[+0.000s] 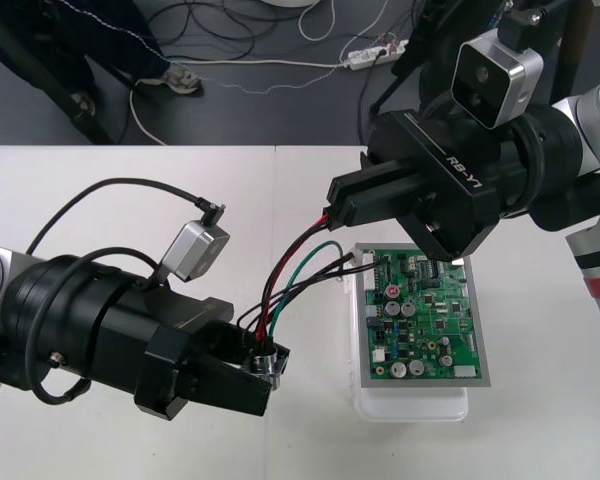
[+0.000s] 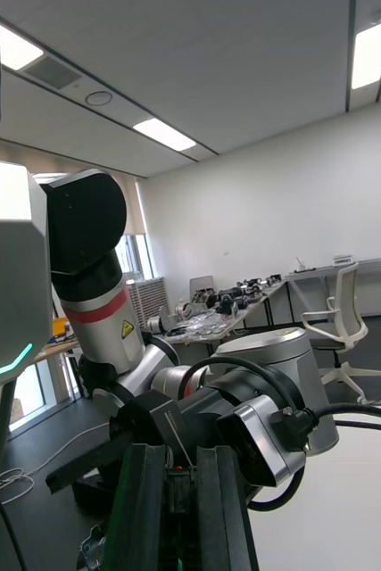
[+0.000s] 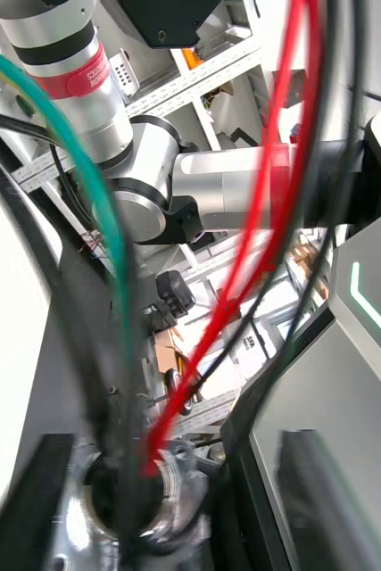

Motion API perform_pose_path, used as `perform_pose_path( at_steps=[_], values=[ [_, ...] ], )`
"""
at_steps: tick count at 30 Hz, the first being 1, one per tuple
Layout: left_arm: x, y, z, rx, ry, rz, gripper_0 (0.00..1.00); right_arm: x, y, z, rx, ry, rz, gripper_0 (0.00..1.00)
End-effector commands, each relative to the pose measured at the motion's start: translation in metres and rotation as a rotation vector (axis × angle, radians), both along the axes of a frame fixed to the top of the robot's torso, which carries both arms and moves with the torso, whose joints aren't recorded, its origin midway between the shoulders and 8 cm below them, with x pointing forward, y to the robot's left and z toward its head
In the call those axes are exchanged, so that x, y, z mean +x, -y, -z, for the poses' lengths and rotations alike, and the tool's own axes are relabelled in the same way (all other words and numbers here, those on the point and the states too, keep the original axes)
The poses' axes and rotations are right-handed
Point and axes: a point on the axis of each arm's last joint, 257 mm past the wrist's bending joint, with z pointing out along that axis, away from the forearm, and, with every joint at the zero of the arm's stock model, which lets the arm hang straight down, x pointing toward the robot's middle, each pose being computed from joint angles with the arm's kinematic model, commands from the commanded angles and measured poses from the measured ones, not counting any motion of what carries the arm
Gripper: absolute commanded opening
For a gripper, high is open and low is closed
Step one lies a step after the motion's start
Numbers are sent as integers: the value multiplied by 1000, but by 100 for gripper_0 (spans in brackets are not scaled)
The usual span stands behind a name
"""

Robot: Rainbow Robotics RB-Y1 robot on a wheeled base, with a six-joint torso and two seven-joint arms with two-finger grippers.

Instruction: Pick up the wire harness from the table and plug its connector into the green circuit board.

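My left pincer [image 1: 255,378] is opening around the round metal socket [image 1: 267,360] of the wire harness [image 1: 285,280], well above the counter [image 1: 100,180]. My right pincer [image 1: 338,205] is closed on its red and black wires just off the far left corner of the green circuit board [image 1: 425,320], where the green wire ends. I cannot tell whether the plug is seated. With the wires gripped, my right arm pulling away could strain the wires, tear them loose, or drag the board's white base [image 1: 410,405].

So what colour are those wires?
The wires are red, black and green; the front view shows them best.
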Motion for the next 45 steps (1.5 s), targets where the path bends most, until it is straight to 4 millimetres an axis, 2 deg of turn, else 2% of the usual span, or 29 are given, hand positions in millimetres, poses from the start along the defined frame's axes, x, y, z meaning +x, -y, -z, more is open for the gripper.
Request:
perform_pose_path(
  at_steps=[1,9,16,26,31,36,39,45],
  values=[
    [-4,7,-6,-68,74,-6,100,-2,0,1,-36,37,-9,0],
    [2,5,-4,-64,109,-25,100,-1,1,2,-40,35,-5,0],
    [13,-3,-13,-75,165,-68,100,3,7,7,-67,35,14,0],
    [49,-22,-47,-117,286,-232,100,9,24,19,-96,7,51,0],
    [70,-36,-61,-130,331,-324,100,11,30,17,-77,8,69,0],
    [86,-47,-67,-134,364,-395,100,11,36,19,-64,6,88,0],
    [99,-52,-69,-133,445,-445,100,10,40,24,-62,4,105,0],
    [112,-58,-73,-134,527,-495,100,10,51,27,-63,33,160,0]
  ],
)
